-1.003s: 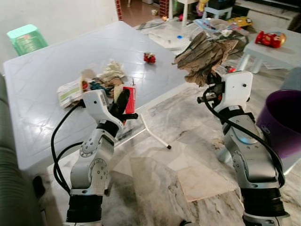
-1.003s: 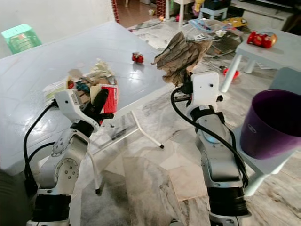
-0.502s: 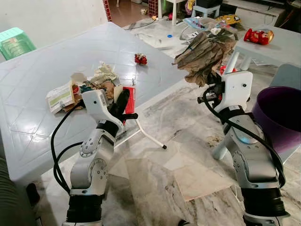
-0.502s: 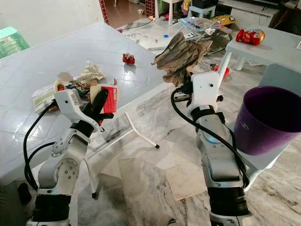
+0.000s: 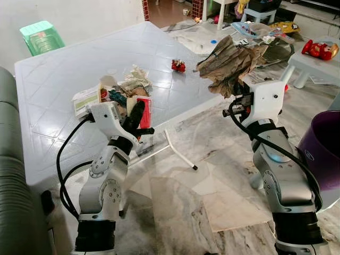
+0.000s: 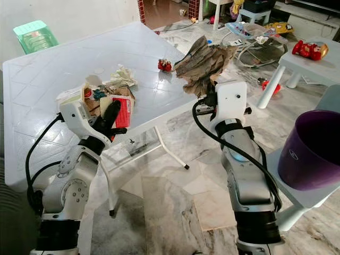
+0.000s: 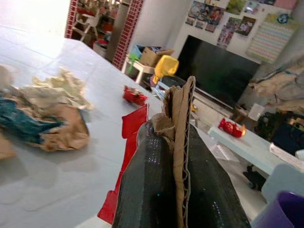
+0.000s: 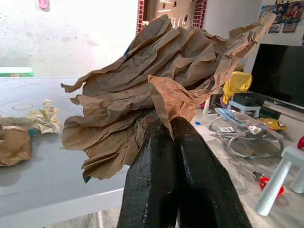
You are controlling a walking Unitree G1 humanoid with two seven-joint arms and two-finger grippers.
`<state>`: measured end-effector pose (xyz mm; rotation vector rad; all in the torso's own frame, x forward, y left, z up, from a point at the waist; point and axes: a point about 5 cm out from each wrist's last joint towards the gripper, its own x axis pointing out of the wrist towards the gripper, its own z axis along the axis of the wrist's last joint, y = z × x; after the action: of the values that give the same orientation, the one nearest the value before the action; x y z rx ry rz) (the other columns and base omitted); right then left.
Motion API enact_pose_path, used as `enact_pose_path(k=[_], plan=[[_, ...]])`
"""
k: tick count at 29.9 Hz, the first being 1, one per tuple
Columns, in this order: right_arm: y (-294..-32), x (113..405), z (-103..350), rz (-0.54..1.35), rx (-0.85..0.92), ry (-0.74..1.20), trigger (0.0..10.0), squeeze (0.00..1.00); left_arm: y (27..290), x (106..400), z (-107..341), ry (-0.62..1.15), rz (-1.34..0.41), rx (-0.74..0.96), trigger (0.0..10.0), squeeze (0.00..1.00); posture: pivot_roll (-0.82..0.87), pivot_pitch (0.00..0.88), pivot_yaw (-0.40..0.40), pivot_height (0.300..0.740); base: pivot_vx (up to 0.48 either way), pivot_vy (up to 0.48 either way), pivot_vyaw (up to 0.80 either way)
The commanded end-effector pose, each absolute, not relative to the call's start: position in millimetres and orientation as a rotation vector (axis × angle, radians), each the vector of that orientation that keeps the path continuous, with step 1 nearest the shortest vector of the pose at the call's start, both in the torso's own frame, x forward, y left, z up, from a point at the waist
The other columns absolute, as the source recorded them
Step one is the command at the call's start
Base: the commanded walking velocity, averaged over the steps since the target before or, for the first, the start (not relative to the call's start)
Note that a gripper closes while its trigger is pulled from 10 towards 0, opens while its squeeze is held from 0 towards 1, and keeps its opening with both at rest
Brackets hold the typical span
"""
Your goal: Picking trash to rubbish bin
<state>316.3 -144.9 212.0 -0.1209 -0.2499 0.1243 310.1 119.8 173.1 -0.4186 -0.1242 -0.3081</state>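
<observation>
My left gripper [image 5: 139, 108] is shut on a flat piece of cardboard with a red carton face [image 7: 179, 118], held just above the near edge of the white table [image 5: 64, 64]. Raised over the marble floor, my right gripper [image 8: 173, 127] is shut on a large crumpled sheet of brown paper [image 5: 229, 58]. A purple rubbish bin [image 6: 312, 147] stands at the far right on a low pale surface, beyond my right arm. A pile of crumpled paper and wrappers [image 5: 121, 89] lies on the table behind my left gripper. A small red scrap [image 5: 178, 65] lies farther back.
A grey sofa [image 5: 10, 175] runs along the left. A green stool [image 5: 41, 36] stands behind the table. A white metal table leg [image 5: 180, 151] slants out over the floor. At the back right is a small white table [image 5: 313, 61] carrying a red toy, with clutter on the floor beside it.
The whole picture has shifted, so the camera has moved; the bin now sits nearer the right edge. Both grippers keep the same hold and pose.
</observation>
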Motion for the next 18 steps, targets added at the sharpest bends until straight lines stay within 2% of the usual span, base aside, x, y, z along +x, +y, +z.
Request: enact_pose_path(k=[1, 10, 15, 18], plan=[[-143.9, 315.9, 213.8, 0.129, -0.115, -0.256, 10.0, 0.00, 121.8, 310.0, 175.8, -0.137, -0.308, -0.402, 3.4, 0.00, -0.08, 0.073, 0.068, 0.740, 0.000, 0.000, -0.76], [-143.6, 316.3, 213.5, 0.129, -0.119, -0.253, 10.0, 0.00, 123.0, 310.0, 175.4, -0.143, -0.307, -0.388, 2.7, 0.00, -0.08, 0.071, 0.070, 0.740, 0.285, 0.000, -0.76], [-143.4, 316.4, 213.6, 0.130, -0.120, -0.254, 10.0, 0.00, 123.3, 310.0, 175.5, -0.144, -0.307, -0.388, 2.7, 0.00, -0.08, 0.071, 0.070, 0.740, 0.322, 0.000, -0.77], [-143.5, 316.4, 213.6, 0.130, -0.120, -0.254, 10.0, 0.00, 123.5, 310.0, 175.5, -0.145, -0.305, -0.387, 3.1, 0.00, -0.08, 0.071, 0.070, 0.740, 0.305, 0.000, -0.76]])
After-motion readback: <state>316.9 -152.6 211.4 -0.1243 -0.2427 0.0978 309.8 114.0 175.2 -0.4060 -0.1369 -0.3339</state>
